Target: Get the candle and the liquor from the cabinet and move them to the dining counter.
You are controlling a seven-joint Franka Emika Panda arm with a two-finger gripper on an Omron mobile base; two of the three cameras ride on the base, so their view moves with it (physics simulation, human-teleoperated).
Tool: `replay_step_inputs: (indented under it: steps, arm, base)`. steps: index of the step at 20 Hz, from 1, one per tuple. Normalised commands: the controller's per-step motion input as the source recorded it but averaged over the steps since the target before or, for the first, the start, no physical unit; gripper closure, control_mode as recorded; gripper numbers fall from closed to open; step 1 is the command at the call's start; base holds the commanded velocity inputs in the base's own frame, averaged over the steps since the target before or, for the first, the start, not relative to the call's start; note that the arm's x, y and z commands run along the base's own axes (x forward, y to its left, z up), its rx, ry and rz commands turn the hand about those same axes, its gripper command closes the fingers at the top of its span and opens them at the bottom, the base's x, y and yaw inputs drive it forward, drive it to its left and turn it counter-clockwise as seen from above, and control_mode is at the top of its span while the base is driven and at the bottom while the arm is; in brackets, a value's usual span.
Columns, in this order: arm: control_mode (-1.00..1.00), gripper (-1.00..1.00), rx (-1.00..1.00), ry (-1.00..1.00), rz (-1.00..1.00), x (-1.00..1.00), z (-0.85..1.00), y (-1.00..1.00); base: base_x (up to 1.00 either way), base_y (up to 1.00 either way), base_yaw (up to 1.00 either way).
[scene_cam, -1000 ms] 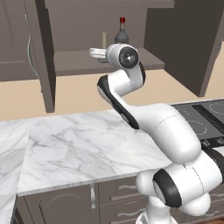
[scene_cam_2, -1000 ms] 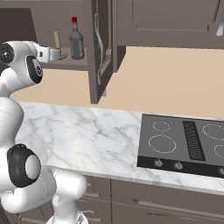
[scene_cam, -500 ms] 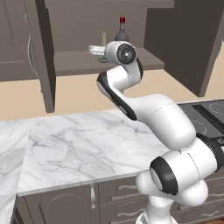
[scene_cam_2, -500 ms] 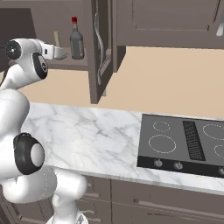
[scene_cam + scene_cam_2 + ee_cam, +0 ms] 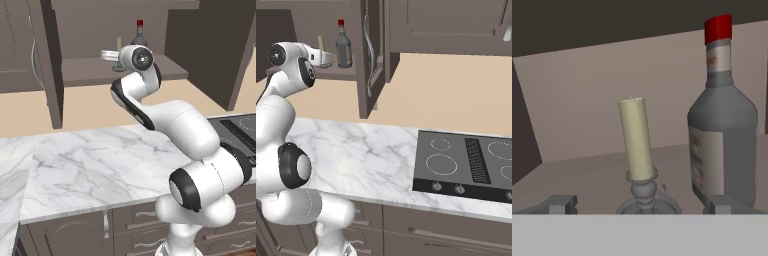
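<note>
The cabinet [image 5: 85,70] stands open, with the candle [image 5: 119,44] and the liquor [image 5: 139,32] side by side on its shelf. In the hand view the cream candle [image 5: 636,140] rises from its grey holder [image 5: 644,197] straight ahead, and the red-capped liquor [image 5: 722,130] stands close to its right. My gripper [image 5: 641,205] is open, with one fingertip on each side of the holder's base and nothing held. From the right base view the gripper [image 5: 327,59] reaches onto the shelf in front of the candle [image 5: 321,42] and the liquor [image 5: 344,45]. The dining counter is out of view.
An open cabinet door [image 5: 371,55] with a long curved handle hangs right of the shelf, and another door edge [image 5: 50,65] hangs to the left. Below lies a marble worktop [image 5: 100,160] with a black cooktop [image 5: 466,160]. Low cupboards [image 5: 431,235] run under it.
The arm has stretched forward and slightly up, bringing the open gripper onto the shelf and closer to the candle. Candle and liquor have not moved.
</note>
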Motion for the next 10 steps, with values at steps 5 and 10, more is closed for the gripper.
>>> replay_step_inputs:
  steps: [5,10]
  arm:
    - [-1.00,-1.00,0.00,0.00,0.00,0.02,-0.07,0.00]
    - [-1.00,-1.00,0.00,0.00,0.00,0.03,-0.09,0.00]
  base:
    - [0.00,0.00,0.00]
    - [0.00,0.00,0.00]
